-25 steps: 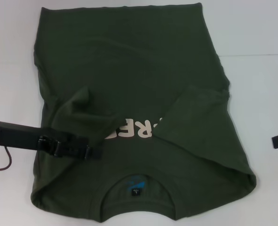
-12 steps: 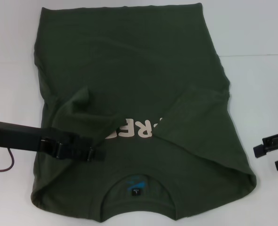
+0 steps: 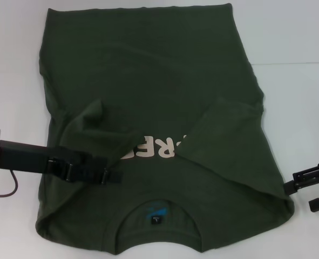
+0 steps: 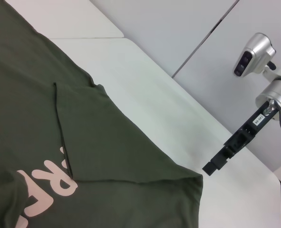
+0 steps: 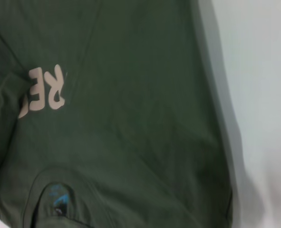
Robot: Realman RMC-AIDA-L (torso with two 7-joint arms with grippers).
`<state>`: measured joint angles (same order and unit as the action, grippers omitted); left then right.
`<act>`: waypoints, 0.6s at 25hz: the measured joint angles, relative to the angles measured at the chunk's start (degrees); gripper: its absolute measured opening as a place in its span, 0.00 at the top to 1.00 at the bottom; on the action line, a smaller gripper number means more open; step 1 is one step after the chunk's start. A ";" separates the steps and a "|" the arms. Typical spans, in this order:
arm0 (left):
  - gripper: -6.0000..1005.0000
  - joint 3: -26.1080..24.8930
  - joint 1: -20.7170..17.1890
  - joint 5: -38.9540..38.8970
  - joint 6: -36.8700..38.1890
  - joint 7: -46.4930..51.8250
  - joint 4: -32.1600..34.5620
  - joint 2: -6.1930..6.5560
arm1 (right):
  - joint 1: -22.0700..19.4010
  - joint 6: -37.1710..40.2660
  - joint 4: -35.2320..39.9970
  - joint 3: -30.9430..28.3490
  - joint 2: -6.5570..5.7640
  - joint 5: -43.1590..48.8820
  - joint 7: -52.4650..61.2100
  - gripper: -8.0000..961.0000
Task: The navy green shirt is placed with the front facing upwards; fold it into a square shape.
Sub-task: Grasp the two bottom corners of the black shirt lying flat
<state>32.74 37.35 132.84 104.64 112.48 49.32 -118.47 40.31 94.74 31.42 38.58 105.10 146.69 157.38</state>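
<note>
The navy green shirt (image 3: 148,81) lies flat on the white table (image 3: 299,97), collar and neck label (image 3: 156,214) nearest me. Both sleeves are folded in over the chest and partly cover the pale print (image 3: 156,149). My left gripper (image 3: 112,176) hovers over the shirt just below the folded left sleeve, left of the print. My right gripper (image 3: 301,194) hangs open at the shirt's right shoulder edge, holding nothing. The left wrist view shows the folded right sleeve (image 4: 97,142) with the right gripper (image 4: 211,167) beyond the shirt's corner. The right wrist view looks down on the shirt (image 5: 140,123).
A table seam (image 3: 294,62) runs across the back right. Bare white table shows on both sides of the shirt. A red cable (image 3: 2,191) hangs under my left arm at the left edge.
My right gripper has come in from the right edge toward the shirt's right shoulder corner. The left gripper has moved slightly right over the shirt. The shirt lies as before.
</note>
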 joint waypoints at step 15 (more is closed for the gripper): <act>0.15 -0.22 -0.26 0.06 -0.74 0.02 -0.37 0.00 | 0.12 -3.51 -3.00 0.66 0.95 -0.01 0.34 0.24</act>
<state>32.51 37.09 132.90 103.90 112.50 48.96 -118.48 40.43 91.23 28.42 39.24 106.05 146.69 157.71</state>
